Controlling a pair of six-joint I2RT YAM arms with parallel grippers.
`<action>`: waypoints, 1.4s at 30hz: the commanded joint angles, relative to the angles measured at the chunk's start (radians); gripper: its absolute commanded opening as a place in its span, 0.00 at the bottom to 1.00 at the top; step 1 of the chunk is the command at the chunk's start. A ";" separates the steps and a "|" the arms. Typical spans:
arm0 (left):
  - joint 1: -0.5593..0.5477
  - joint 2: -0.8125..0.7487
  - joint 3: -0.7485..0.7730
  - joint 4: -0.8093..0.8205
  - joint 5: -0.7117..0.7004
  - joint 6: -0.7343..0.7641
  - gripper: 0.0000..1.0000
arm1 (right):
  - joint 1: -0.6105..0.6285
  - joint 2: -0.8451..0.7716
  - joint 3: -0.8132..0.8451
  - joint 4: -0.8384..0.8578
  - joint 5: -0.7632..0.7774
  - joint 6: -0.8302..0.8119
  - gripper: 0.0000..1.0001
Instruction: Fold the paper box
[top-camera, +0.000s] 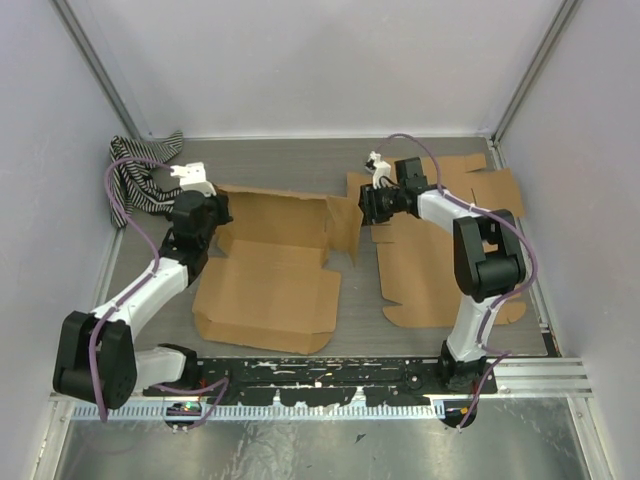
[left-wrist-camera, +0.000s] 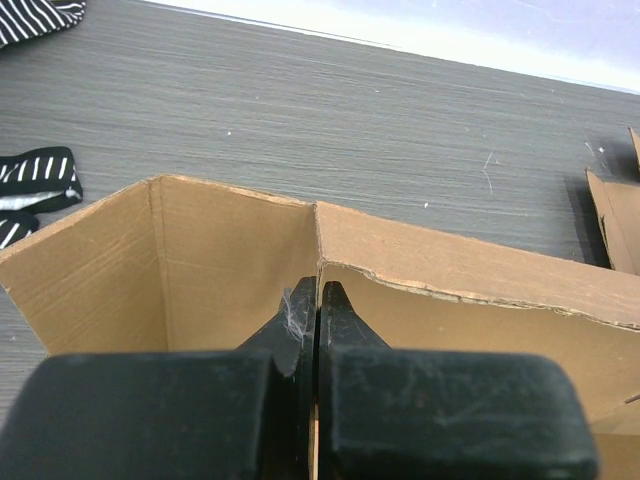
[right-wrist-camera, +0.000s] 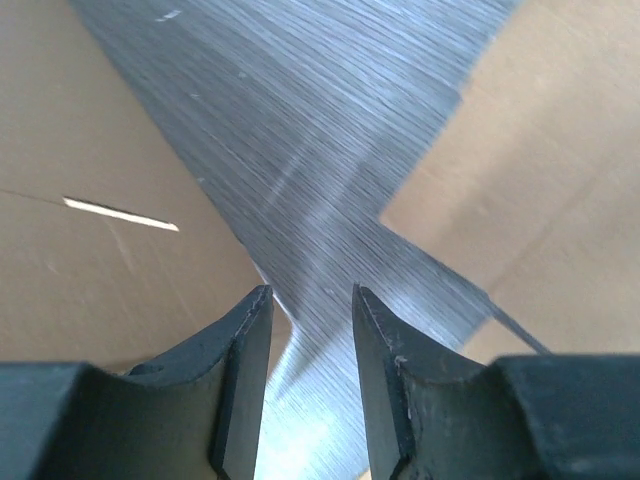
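Note:
The paper box (top-camera: 265, 295) is brown cardboard, lying left of centre with its base flat, its back wall (top-camera: 275, 218) raised and a side flap (top-camera: 346, 225) standing at the right. My left gripper (top-camera: 218, 212) is at the box's back left corner. In the left wrist view it (left-wrist-camera: 317, 290) is shut on a thin upright cardboard wall (left-wrist-camera: 230, 260) seen edge-on between its fingers. My right gripper (top-camera: 366, 205) hovers beside the standing right flap. In the right wrist view it (right-wrist-camera: 310, 295) is open over bare table, with nothing between its fingers and cardboard (right-wrist-camera: 90, 250) on either side.
A second flat cardboard sheet (top-camera: 440, 270) lies on the right under the right arm. A black-and-white striped cloth (top-camera: 140, 175) is bunched at the back left corner, close to the left arm. Grey walls close the table on three sides.

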 joint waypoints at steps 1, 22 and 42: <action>0.000 -0.006 -0.009 0.024 -0.046 -0.022 0.00 | -0.009 -0.142 -0.073 0.098 0.183 0.073 0.43; -0.004 0.006 -0.040 0.061 -0.029 -0.061 0.00 | 0.111 -0.250 -0.173 0.161 -0.112 0.023 0.49; -0.006 -0.091 -0.254 0.307 -0.049 -0.053 0.00 | 0.249 -0.360 -0.197 0.160 0.241 0.143 0.52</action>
